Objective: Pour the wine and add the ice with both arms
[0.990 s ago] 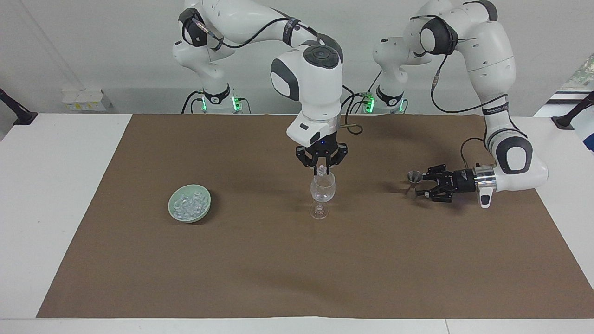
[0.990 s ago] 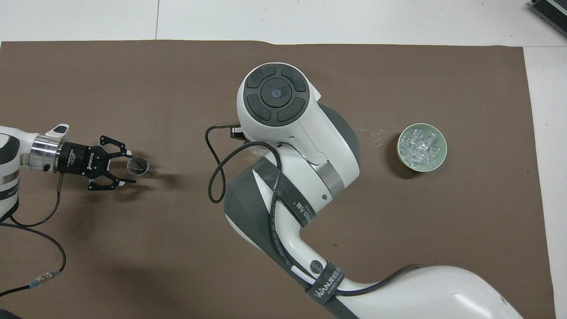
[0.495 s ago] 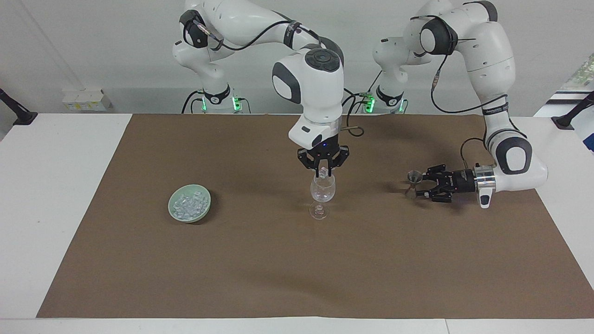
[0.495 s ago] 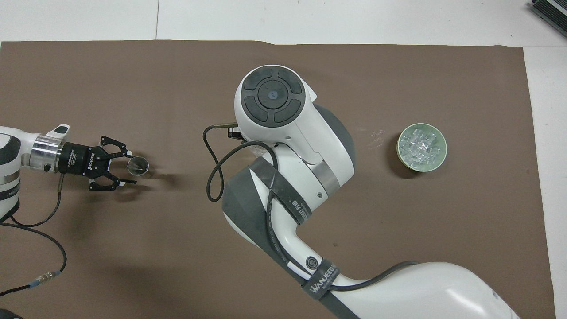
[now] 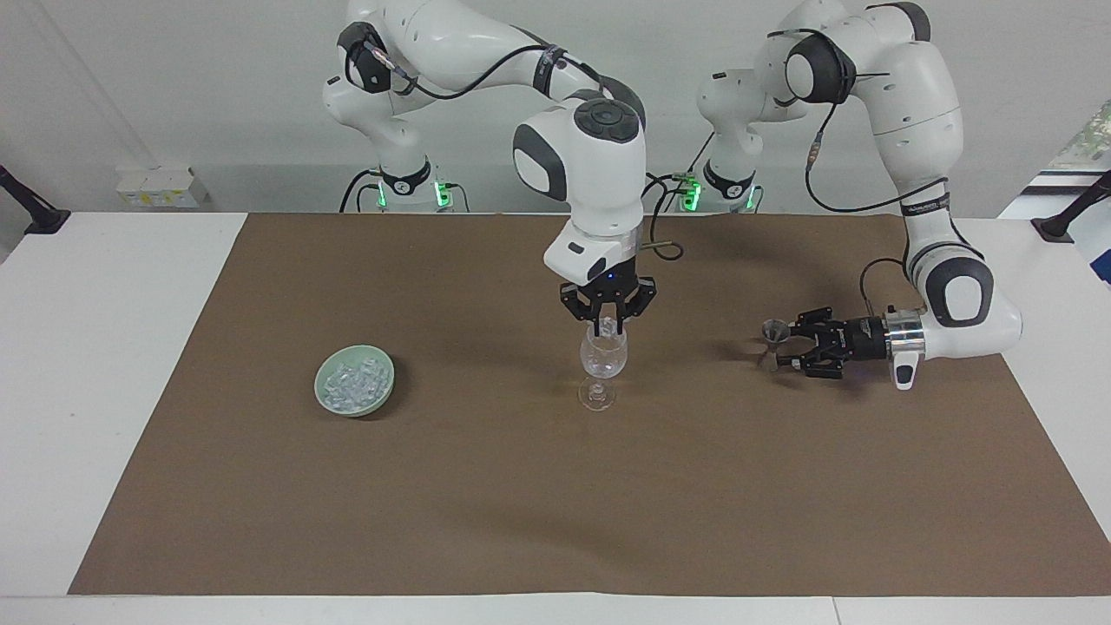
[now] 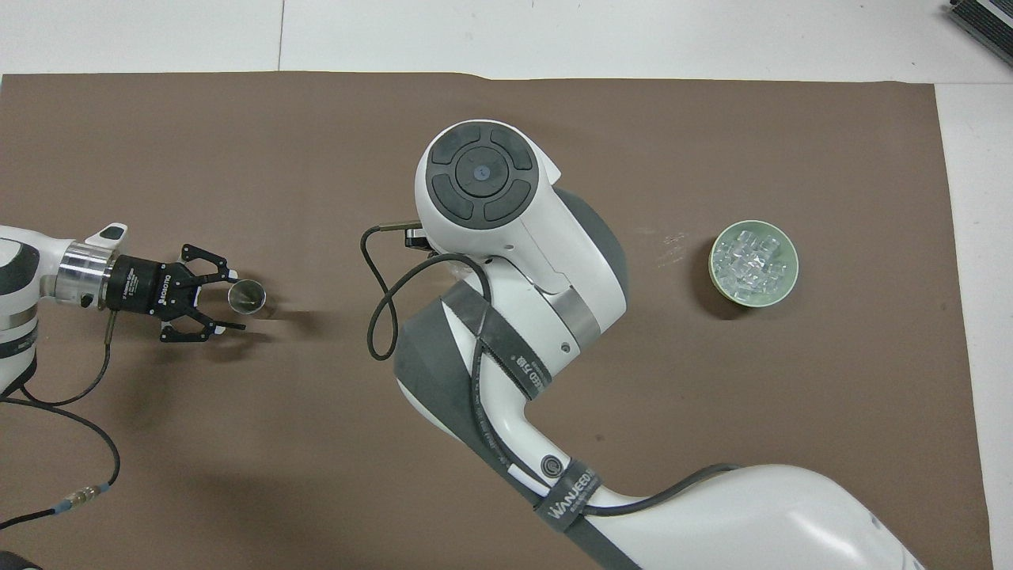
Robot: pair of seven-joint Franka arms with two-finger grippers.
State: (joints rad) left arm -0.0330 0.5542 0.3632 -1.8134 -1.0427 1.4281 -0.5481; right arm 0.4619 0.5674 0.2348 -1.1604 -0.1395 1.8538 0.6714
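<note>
A clear wine glass stands mid-table; no wine shows in it. My right gripper hangs over its rim, shut on one chunk of ice. In the overhead view the right arm hides both the glass and this gripper. More ice fills a pale green bowl toward the right arm's end of the table. Toward the left arm's end, my left gripper lies low and level, open, with a small metal jigger at its fingertips, not clamped.
A brown mat covers most of the white table. The right arm's elbow and forearm reach over the middle of the mat. A cable trails from the left arm's wrist.
My right gripper has come down slightly with the ice chunk, closer to the glass's rim. The left gripper has kept its place at the jigger, which stayed put.
</note>
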